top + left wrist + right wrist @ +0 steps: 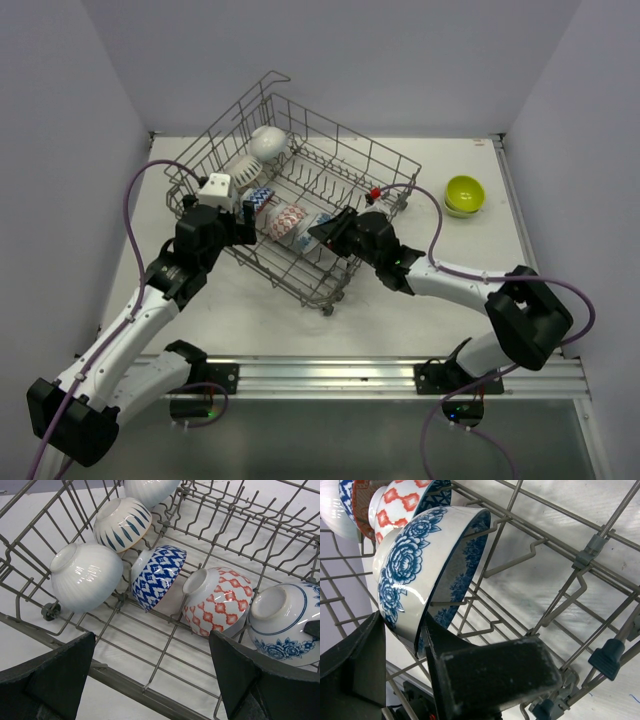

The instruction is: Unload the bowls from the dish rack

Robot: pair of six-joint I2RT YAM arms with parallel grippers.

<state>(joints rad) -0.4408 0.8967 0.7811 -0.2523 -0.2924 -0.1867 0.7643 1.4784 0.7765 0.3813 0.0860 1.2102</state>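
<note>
The grey wire dish rack (392, 152) sits mid-table, turned at an angle. Several bowls stand on edge in it: two white ones (85, 575) (150, 487), a blue-leaf one (122, 522), a blue-patterned one (157, 575), a red-patterned one (217, 600) and a blue floral bowl (282, 622). My right gripper (328, 232) reaches into the rack and is shut on the rim of the blue floral bowl (410, 575), one finger (445, 645) inside it and one outside. My left gripper (151, 650) is wide open and empty at the rack's near left wall (248, 215). Two stacked lime bowls (463, 193) sit on the table at the right.
The rack's upright tines (540, 550) and tall wire sides (235, 110) surround the bowls. The rack's lower rail (125, 682) runs between my left fingers. Purple cables loop from both arms. Bare table lies in front of the rack and to its right.
</note>
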